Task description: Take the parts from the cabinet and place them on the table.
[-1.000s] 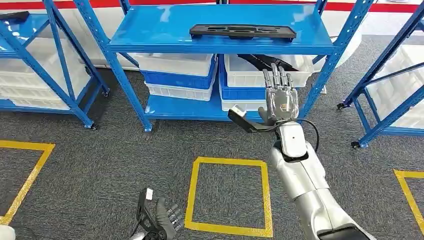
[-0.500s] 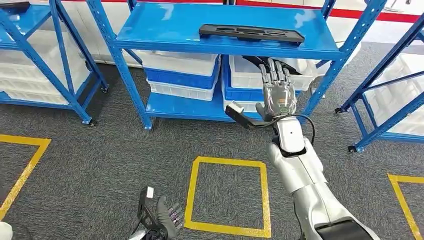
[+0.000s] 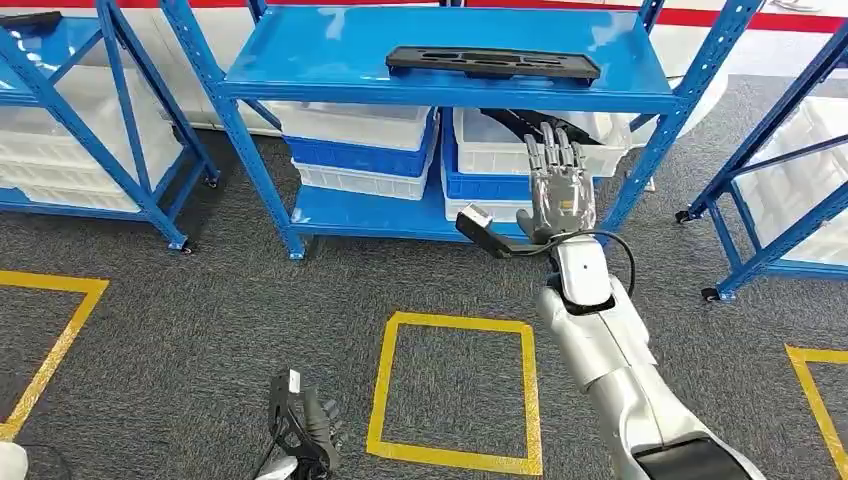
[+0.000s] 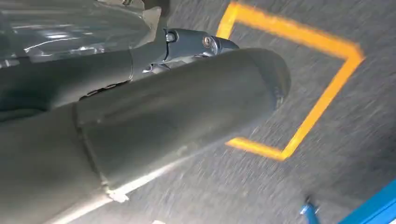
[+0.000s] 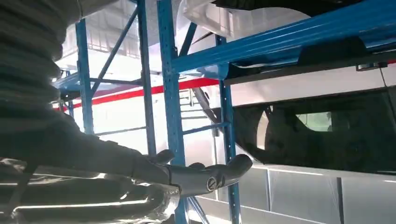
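The right hand (image 3: pixel 560 188) reaches, fingers spread and empty, toward the white bin (image 3: pixel 500 152) under the blue cabinet (image 3: pixel 440 95) shelf holding a black part (image 3: pixel 492 63), while the left hand (image 3: pixel 305 428) hangs low, its grip unclear

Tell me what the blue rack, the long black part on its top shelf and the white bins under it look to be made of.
Blue rack: likely painted steel; glossy, with light glare and punched uprights.
Long black part: probably moulded plastic; matte, with slots, though coated metal is possible.
White bins: apparently plastic; slightly translucent with moulded rims.
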Available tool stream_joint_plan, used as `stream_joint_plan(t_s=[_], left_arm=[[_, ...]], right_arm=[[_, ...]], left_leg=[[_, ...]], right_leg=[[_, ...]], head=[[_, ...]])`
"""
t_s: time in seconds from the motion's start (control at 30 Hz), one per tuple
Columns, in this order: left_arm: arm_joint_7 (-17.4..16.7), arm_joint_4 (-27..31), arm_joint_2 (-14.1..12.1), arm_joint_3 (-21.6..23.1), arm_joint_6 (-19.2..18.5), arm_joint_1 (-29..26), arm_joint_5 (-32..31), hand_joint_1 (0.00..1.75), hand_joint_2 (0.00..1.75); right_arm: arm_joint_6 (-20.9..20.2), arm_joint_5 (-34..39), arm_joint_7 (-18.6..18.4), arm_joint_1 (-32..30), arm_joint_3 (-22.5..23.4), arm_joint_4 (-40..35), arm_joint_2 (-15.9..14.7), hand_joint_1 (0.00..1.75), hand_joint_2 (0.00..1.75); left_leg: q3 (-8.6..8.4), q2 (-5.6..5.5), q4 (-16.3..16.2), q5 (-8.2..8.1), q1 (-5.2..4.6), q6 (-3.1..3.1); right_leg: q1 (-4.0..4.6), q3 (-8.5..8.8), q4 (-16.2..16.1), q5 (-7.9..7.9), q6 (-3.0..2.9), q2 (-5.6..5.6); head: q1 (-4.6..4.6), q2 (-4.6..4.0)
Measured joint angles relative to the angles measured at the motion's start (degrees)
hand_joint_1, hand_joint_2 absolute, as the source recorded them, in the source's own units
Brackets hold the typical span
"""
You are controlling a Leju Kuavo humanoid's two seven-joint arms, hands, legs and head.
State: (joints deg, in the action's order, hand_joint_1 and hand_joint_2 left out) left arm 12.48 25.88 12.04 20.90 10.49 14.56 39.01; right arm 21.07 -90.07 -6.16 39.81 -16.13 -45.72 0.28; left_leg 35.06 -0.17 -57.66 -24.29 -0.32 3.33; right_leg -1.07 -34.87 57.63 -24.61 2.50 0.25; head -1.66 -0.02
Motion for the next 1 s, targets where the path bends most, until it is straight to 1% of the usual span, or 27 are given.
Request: stream_joint_plan(t_s=[0.07, 0.1, 0.13, 0.17, 0.23, 0.3, 0.5, 0.53, 0.57, 0.6, 0.67, 0.73, 0.77, 0.8, 0.83, 0.87, 0.9, 0.93, 0.97, 1.0], left_arm=[[0.13, 0.00, 0.00, 0.24, -0.35, 0.05, -0.15, 0.00, 0.00], [-1.01, 0.00, 0.00, 0.39, -1.89, 0.05, 0.79, 0.00, 0.00], [-1.99, 0.00, 0.00, 0.33, -3.27, 0.02, 1.90, 0.00, 0.00], [-2.53, 0.00, 0.00, 0.31, -4.33, -0.04, 2.56, 0.00, 0.00], [-2.93, 0.00, 0.00, 0.20, -6.19, -0.16, 3.63, 0.00, 0.00], [-3.19, 0.00, 0.00, -0.07, -7.87, -0.24, 4.68, 0.00, 0.00], [-3.37, 0.00, 0.00, -0.39, -10.41, -0.80, 6.21, 0.00, 0.00], [-3.28, 0.00, 0.00, -0.46, -10.62, -0.88, 6.43, 0.00, 0.00], [-3.13, 0.00, 0.00, -0.55, -10.78, -0.97, 6.45, 0.00, 0.00], [-2.97, -0.02, 0.00, -0.61, -10.86, -1.07, 6.58, 0.00, 0.00], [-2.67, -0.02, 0.00, -0.66, -10.97, -1.26, 6.99, 0.00, 0.00], [-2.51, -0.02, 0.00, -0.81, -10.97, -1.34, 7.17, 0.00, 0.00], [-2.49, -0.02, 0.00, -0.92, -10.97, -1.35, 7.24, 0.00, 0.00], [-2.45, -0.02, 0.00, -0.94, -10.97, -1.34, 7.24, 0.00, 0.00], [-2.41, -0.02, 0.00, -0.94, -10.97, -1.38, 7.24, 0.00, 0.00], [-2.36, -0.02, 0.04, -0.96, -10.97, -1.50, 7.28, 0.00, 0.00], [-2.23, -0.02, 0.04, -1.03, -10.93, -1.46, 7.41, 0.00, 0.00], [-2.23, -0.02, 0.04, -1.07, -10.86, -1.46, 7.65, 0.00, 0.00], [-2.23, -0.02, 0.04, -1.09, -10.82, -1.55, 7.74, 0.00, 0.00], [-2.23, -0.02, 0.09, -1.09, -10.80, -1.66, 7.85, 0.00, 0.00]], right_arm=[[-0.02, 0.00, 0.07, 0.01, 0.00, 0.02, 0.00, 0.00, 1.75], [-0.02, 0.00, 0.42, 0.04, 0.00, 0.09, 0.02, 0.00, 1.75], [-0.02, 0.00, 0.68, 0.08, 0.00, 0.15, 0.02, 0.00, 1.75], [-0.04, 0.00, 0.87, 0.18, 0.00, 0.22, 0.09, 0.00, 1.75], [-0.02, 0.00, 1.07, 0.60, 0.00, 0.46, 0.31, 0.00, 1.75], [0.00, 0.13, 1.14, 1.14, 0.02, 0.85, 0.35, 0.00, 1.75], [0.13, 0.26, 1.16, 2.75, 0.11, 1.83, 0.83, 0.00, 1.75], [0.15, 0.28, 1.16, 3.09, 0.11, 1.99, 1.03, 0.00, 1.75], [0.18, 0.31, 1.18, 3.44, 0.13, 2.12, 1.25, 0.00, 1.75], [0.24, 0.31, 1.29, 3.72, 0.13, 2.21, 1.58, 0.00, 1.75], [0.28, 0.31, 1.77, 4.35, 0.13, 2.38, 2.18, 0.00, 1.75], [0.28, 0.17, 2.01, 4.96, 0.11, 2.62, 2.78, 0.00, 1.75], [0.28, 0.18, 2.05, 5.24, 0.11, 2.69, 3.01, 0.00, 1.75], [0.28, 0.13, 2.10, 5.43, 0.11, 2.77, 3.19, 0.00, 1.75], [0.31, 0.11, 2.10, 5.74, 0.11, 2.82, 3.26, 0.00, 1.75], [0.33, 0.09, 2.10, 5.89, 0.09, 2.82, 3.34, 0.00, 1.75], [0.39, 0.04, 2.29, 6.23, 0.07, 2.88, 3.52, 0.00, 1.75], [0.42, 0.02, 2.34, 6.50, 0.07, 3.00, 3.59, 0.00, 1.75], [0.42, 0.02, 2.45, 6.61, 0.04, 3.19, 3.72, 0.00, 1.75], [0.42, 0.02, 2.47, 6.59, 0.02, 3.41, 3.89, 0.00, 1.75]], left_leg=[[-0.03, 0.00, 0.12, 0.06, 0.01, -0.11], [-0.03, 0.01, 0.13, 0.08, 0.01, -0.16], [-0.01, 0.01, 0.15, 0.15, 0.01, -0.35], [-0.01, 0.01, 0.16, 0.11, 0.04, -0.61], [-0.01, 0.01, 0.18, 0.11, 0.11, -1.41], [0.02, 0.00, 0.17, 0.09, 0.09, -1.48], [0.19, -0.02, 0.11, 0.12, -0.31, -1.45], [0.35, -0.05, -0.23, 0.00, -0.57, -1.29], [0.40, -0.06, -0.35, -0.10, -0.53, -1.13], [0.43, -0.05, -0.43, -0.15, -0.52, -1.05], [0.53, -0.05, -0.58, -0.24, -0.62, -0.91], [0.60, -0.05, -0.72, -0.42, -0.79, -0.55], [0.69, -0.05, -0.64, -0.35, -0.86, -0.35], [0.75, 0.01, -0.20, -0.40, -0.84, 0.03], [0.19, -0.26, 0.15, -1.30, -0.62, 0.78], [-0.56, -0.26, 0.59, -1.19, -0.34, 1.19], [-1.07, -0.29, 0.56, -1.29, -0.37, 1.51], [-1.24, -0.23, 0.55, -1.45, -0.37, 1.66], [-1.50, -0.16, 0.52, -1.70, -0.36, 1.68], [-1.75, -0.14, 0.49, -1.89, -0.37, 1.66]], right_leg=[[0.05, 0.00, 0.02, -0.01, -0.04, 0.00], [0.08, 0.00, 0.03, -0.02, -0.05, 0.00], [0.11, -0.01, 0.05, -0.02, -0.06, 0.00], [0.13, -0.02, 0.06, -0.03, -0.07, -0.01], [0.15, -0.06, 0.08, -0.03, -0.08, -0.01], [0.14, -0.06, 0.08, -0.03, -0.08, -0.02], [0.14, -0.04, 0.09, -0.01, -0.08, -0.04], [-0.14, 0.01, -0.07, 0.05, 0.01, -0.08], [-0.55, -0.11, -0.02, 0.05, 0.01, -0.11], [-0.46, -0.10, 0.00, 0.04, 0.02, -0.10], [-0.58, -0.10, -0.02, 0.03, 0.04, -0.10], [-0.72, -0.07, -0.16, 0.07, 0.14, -0.10], [-0.75, 0.14, -0.33, 0.32, 0.43, -0.10], [-0.26, 0.20, 0.49, 0.80, 0.97, -0.10], [-0.21, 0.34, 0.97, 0.69, 1.15, -0.12], [-0.25, -1.08, 1.85, 0.11, 0.88, -0.11], [-0.22, -2.24, 4.31, -0.95, 0.65, -0.16], [-0.22, -3.92, 7.83, -2.26, 0.47, -0.17], [-0.19, -6.84, 12.84, -3.99, 0.36, -0.14], [-0.12, -9.21, 16.75, -4.94, 0.60, -0.13]], head=[[0.02, 0.00], [0.02, 0.00], [0.02, 0.00], [0.04, 0.00], [0.04, 0.00], [0.04, 0.00], [0.04, 0.00], [0.07, 0.00], [-0.07, 0.00], [0.09, 0.00], [0.02, 0.00], [0.04, 0.00], [0.00, 0.00], [0.07, 0.00], [0.09, 0.00], [0.17, 0.00], [0.25, 0.00], [0.42, 0.00], [0.59, 0.00], [0.72, 0.00]])
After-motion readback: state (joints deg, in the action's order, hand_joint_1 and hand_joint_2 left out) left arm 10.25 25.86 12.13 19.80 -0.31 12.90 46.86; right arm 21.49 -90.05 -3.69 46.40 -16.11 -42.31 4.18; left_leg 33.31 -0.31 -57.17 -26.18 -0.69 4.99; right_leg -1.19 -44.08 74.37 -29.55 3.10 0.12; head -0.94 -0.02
